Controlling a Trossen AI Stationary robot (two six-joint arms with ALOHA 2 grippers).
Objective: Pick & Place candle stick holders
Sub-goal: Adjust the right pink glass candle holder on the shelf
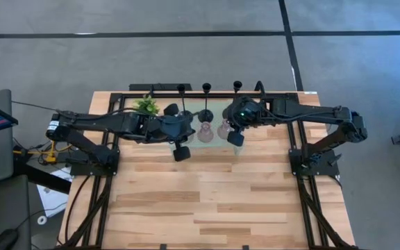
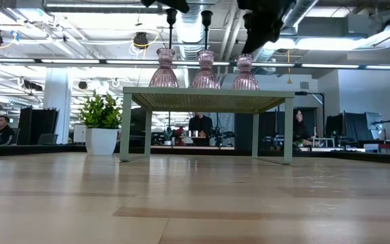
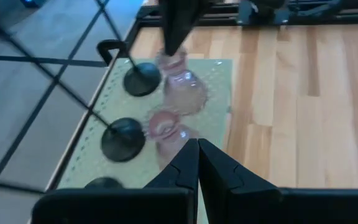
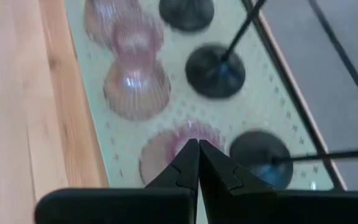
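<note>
Above stand (image 2: 208,99) | both grippers shut | pink holders (image 2: 206,70) | no writing legible

Low view: the left and middle black stems (image 2: 206,30) show up to their cups near the top edge, and their bases are hidden behind the pink holders (image 2: 206,70). High view: the left arm covers the left pink holder. Left wrist view: the nearest black base (image 3: 103,182) is partly hidden. Right wrist view: the nearest pink holder (image 4: 166,146) is partly hidden.
</note>
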